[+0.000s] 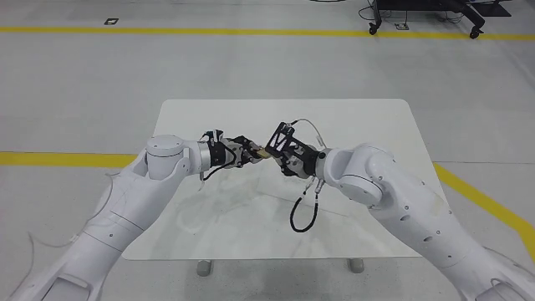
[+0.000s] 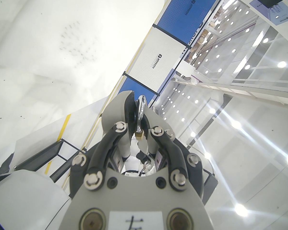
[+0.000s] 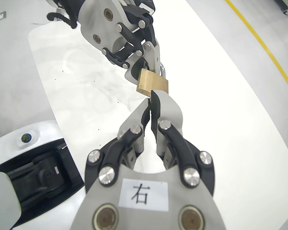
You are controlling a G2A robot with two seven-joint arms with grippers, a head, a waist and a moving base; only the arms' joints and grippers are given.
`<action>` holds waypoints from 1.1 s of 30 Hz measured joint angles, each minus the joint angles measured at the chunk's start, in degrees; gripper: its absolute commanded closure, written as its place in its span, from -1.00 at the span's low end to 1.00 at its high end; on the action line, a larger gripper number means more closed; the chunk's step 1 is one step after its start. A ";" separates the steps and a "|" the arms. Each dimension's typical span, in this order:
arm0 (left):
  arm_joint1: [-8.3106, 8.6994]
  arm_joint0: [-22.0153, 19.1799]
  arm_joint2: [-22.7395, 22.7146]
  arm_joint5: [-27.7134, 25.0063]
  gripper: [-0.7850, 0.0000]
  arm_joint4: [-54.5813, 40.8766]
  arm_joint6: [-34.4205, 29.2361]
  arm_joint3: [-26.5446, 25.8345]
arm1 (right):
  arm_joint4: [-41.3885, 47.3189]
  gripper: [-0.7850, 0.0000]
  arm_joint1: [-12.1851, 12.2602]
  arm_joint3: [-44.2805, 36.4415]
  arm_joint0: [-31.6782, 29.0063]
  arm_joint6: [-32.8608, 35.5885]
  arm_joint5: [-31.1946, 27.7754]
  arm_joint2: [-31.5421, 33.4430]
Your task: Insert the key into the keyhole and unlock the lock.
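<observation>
- Left pincer is clamped on the upper end of the lock. Its pads pinch the silver shackle, so the brass body sticks out free beyond the fingertips.
- Right pincer meets the lock from the opposite end. Its fingers are pressed together, and the tips touch the lock's bottom face, where the keyhole should be.
- The key itself is hidden. Whether it sits between those pads or partly inside the lock cannot be made out.
- The lock is held in the air, with the white table below it. Nothing but the two pincers touches the lock.
- The step in hand, as I judge it, is insertion, since the right fingertips are at the lock's bottom face, though the right pincer comes in at a clear angle to the lock.
- The next move likely calls for a turn of the right wrist, with its fingertips staying at the lock. Meanwhile, the left grip would hold the lock firm.
- One risk is that the lock, gripped at the shackle end only, may swivel under the twist.
</observation>
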 measured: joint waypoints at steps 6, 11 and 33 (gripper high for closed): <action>-0.22 0.15 -0.35 -0.23 1.00 0.68 -0.28 -0.14 | 2.99 1.00 -0.53 1.16 0.31 0.96 1.01 0.17; -0.31 0.45 -0.83 -1.20 1.00 1.68 -0.29 -0.58 | 7.79 1.00 -1.07 2.96 0.68 1.93 3.55 0.77; -0.43 1.80 -2.05 -0.44 1.00 9.34 3.19 -4.33 | 33.76 1.00 -1.60 12.08 -1.50 0.74 1.17 7.67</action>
